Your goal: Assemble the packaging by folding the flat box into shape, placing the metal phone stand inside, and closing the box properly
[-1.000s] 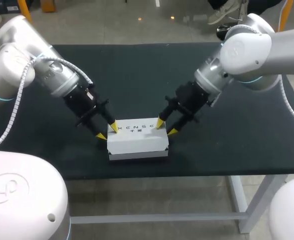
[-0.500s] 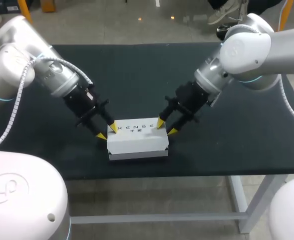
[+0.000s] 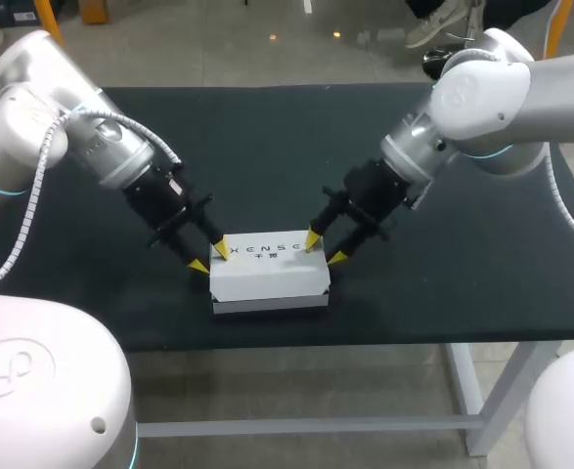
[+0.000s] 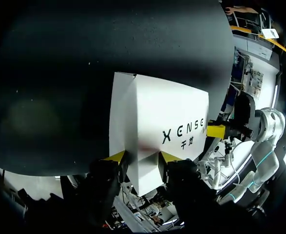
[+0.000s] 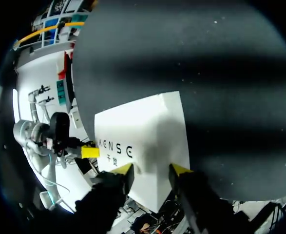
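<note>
A closed white box (image 3: 269, 274) with dark lettering on its lid lies near the table's front edge. My left gripper (image 3: 209, 256) is at the box's left end. It is closed on the box, with one yellow tip on the lid's back left corner and the other at the left edge. In the left wrist view the box (image 4: 157, 122) fills the gap between the left gripper's (image 4: 142, 157) fingers. My right gripper (image 3: 325, 248) is closed on the right end, and its tips straddle the box's (image 5: 143, 131) back right corner. The right gripper (image 5: 152, 169) shows the same there. No phone stand is in sight.
The dark table top (image 3: 267, 147) stretches behind and to both sides of the box. The table's front edge (image 3: 384, 337) runs just in front of the box. Each wrist view shows the other arm's yellow fingertip (image 4: 216, 130) (image 5: 90, 151) at the box's far end.
</note>
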`<state>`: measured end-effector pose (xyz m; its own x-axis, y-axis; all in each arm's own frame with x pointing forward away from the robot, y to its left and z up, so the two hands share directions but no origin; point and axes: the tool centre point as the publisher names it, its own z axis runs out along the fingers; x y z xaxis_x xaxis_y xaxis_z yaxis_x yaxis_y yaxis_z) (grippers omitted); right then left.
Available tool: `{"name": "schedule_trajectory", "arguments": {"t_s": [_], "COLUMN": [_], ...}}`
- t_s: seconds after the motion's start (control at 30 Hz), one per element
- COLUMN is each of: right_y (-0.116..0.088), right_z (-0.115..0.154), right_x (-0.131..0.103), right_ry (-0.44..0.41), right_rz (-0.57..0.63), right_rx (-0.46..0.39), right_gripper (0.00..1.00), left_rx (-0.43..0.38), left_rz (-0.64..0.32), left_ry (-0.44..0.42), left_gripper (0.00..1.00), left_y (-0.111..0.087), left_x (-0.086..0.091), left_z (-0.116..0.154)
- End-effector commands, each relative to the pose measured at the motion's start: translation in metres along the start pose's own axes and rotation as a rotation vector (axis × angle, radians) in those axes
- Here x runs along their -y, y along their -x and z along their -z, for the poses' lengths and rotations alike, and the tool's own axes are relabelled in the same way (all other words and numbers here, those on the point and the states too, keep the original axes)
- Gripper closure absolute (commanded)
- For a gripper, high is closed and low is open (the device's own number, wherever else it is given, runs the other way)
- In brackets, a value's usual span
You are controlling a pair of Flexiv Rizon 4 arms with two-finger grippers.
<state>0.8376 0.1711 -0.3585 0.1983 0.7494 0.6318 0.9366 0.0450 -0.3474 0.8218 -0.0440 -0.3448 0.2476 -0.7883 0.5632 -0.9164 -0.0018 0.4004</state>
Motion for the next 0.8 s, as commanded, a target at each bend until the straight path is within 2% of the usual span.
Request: {"name": "schedule_trajectory", "arguments": {"t_s": [0.03,0.23,0.5,0.8], "right_y": [-0.0032,-0.0046,-0.0093,-0.0126], "right_z": [-0.0009,0.0012,0.0045,0.007], "right_x": [-0.0072,-0.0094,-0.0097,-0.0108], "right_ry": [-0.051,-0.081,-0.102,-0.127], "right_rz": [-0.01,-0.022,-0.041,-0.093], "right_rx": [-0.013,-0.027,-0.021,-0.003], "right_gripper": [0.46,0.44,0.5,0.51], "left_rx": [0.006,-0.001,0.0,0.016], "left_rz": [0.007,0.012,0.022,0.041], "left_ry": [0.019,0.036,0.055,0.086], "left_gripper": [0.56,0.55,0.55,0.55], "left_y": [-0.0051,-0.006,-0.0082,-0.012], "left_x": [0.0049,0.0059,0.0052,0.0041], "left_z": [-0.001,0.0018,0.0034,0.0058]}}
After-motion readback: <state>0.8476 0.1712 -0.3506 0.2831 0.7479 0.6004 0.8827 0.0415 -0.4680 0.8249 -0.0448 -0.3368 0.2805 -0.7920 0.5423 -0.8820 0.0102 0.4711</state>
